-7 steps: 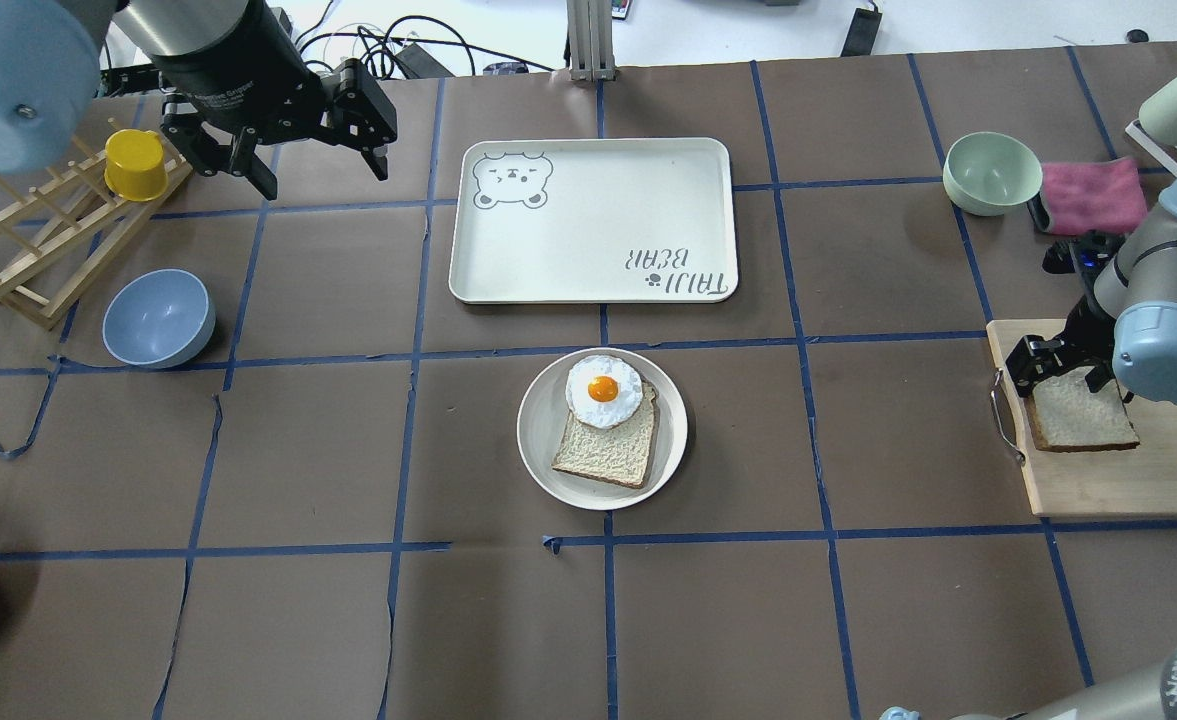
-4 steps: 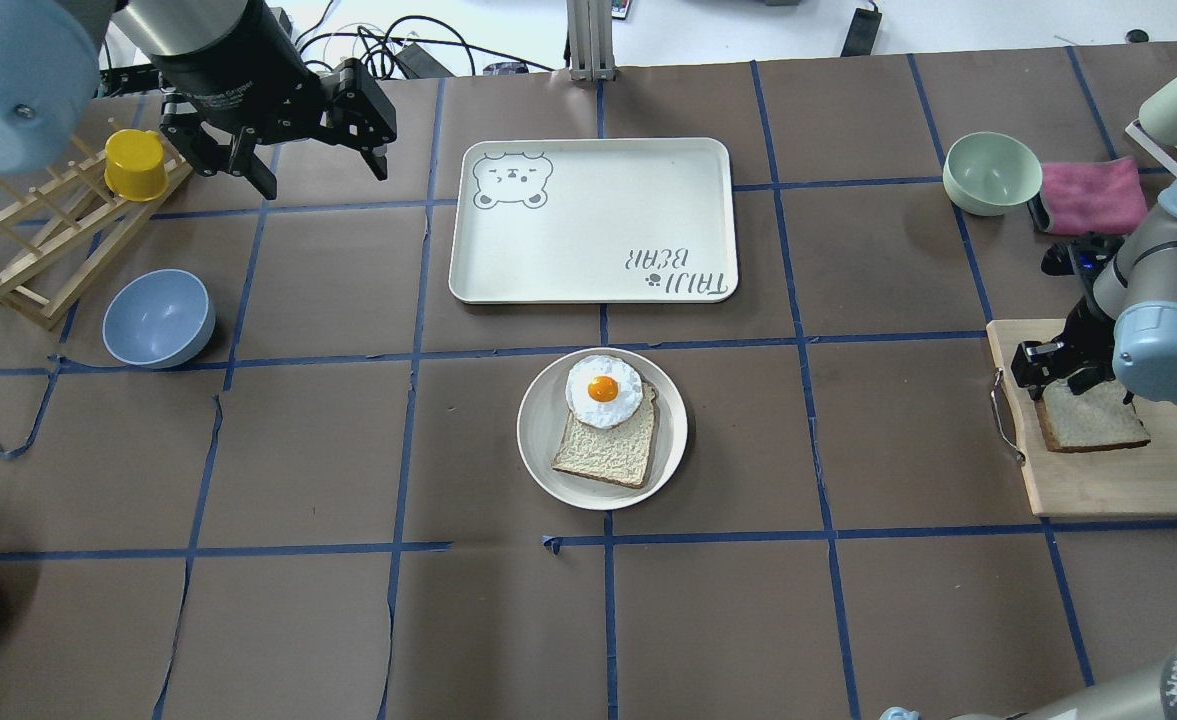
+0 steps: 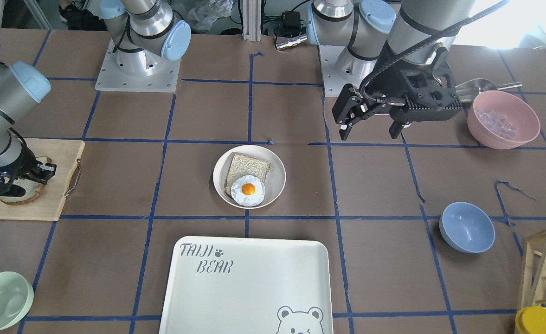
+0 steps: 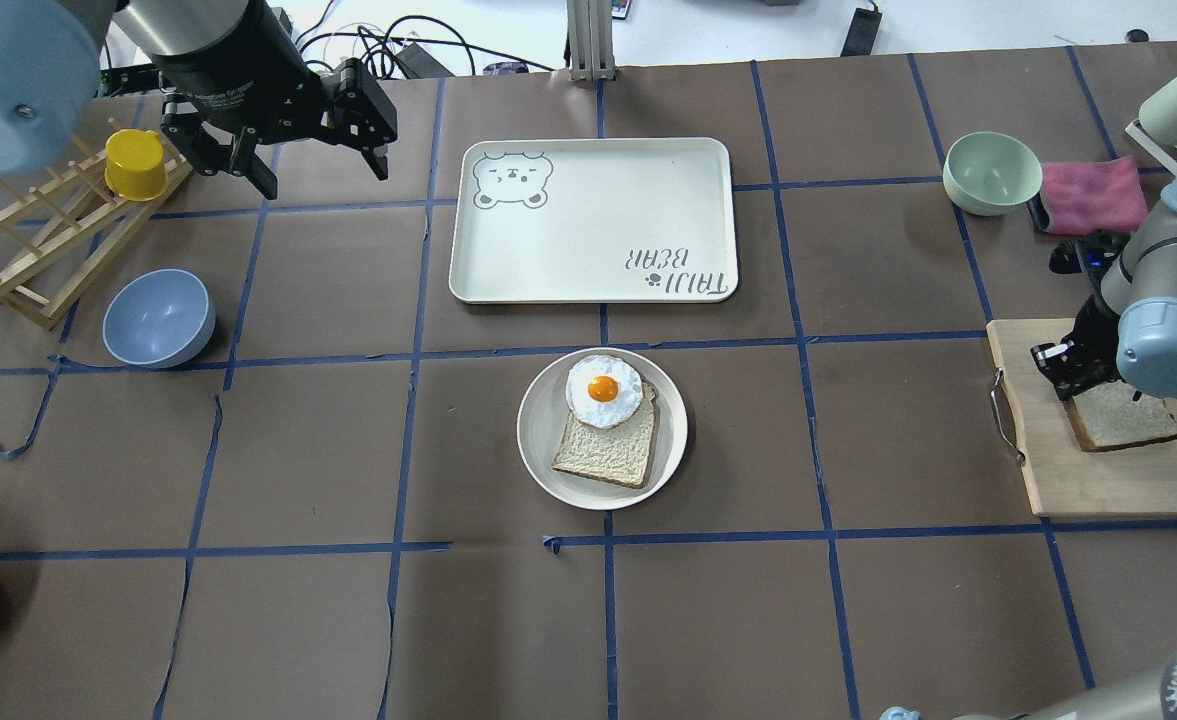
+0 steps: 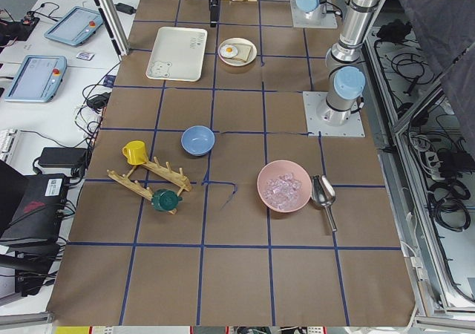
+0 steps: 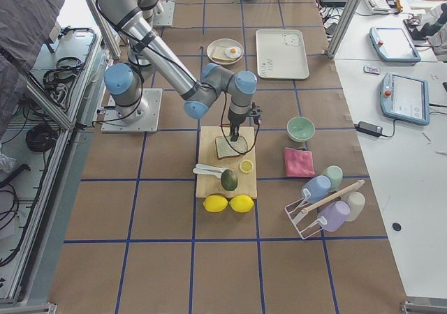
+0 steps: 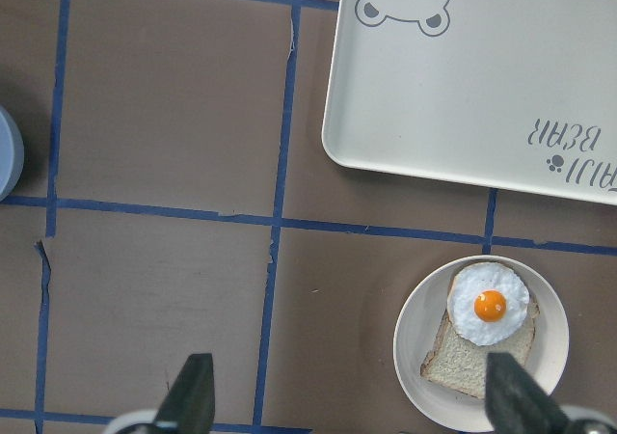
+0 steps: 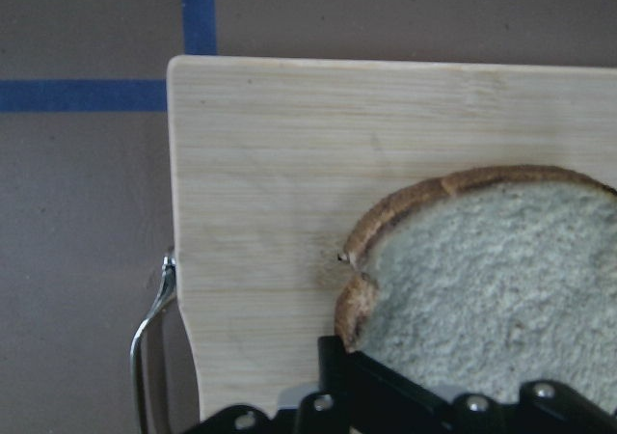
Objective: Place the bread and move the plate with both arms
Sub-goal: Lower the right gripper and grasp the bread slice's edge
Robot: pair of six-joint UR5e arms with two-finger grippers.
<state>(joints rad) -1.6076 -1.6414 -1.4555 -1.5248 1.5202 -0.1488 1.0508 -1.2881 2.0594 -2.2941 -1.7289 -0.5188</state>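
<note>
The bread [image 4: 1128,425], a crusted slice, is on the wooden cutting board [image 4: 1098,485] at the right; it also shows in the front view [image 3: 20,191] and fills the right wrist view [image 8: 482,280]. My right gripper [image 4: 1073,375] is shut on its left edge, with one finger [image 8: 333,357] against the crust. I cannot tell whether the slice is lifted off the board. The plate [image 4: 538,445] sits mid-table and holds a thinner slice [image 4: 603,455] with a fried egg [image 4: 603,390] on it. My left gripper [image 4: 323,180] hangs open and empty above the far left, well away from the plate [image 7: 410,352].
A white "TAIJI BEAR" tray [image 4: 593,220] lies behind the plate. There is a blue bowl [image 4: 158,318] and a wooden rack with a yellow cup [image 4: 135,165] at the left. A green bowl [image 4: 991,172] and a pink cloth [image 4: 1091,195] are at the right. A pink bowl [image 3: 503,119] stands near the left arm.
My right gripper narrowed onto the bread, and the slice shifted right across the board. The left arm has not moved.
</note>
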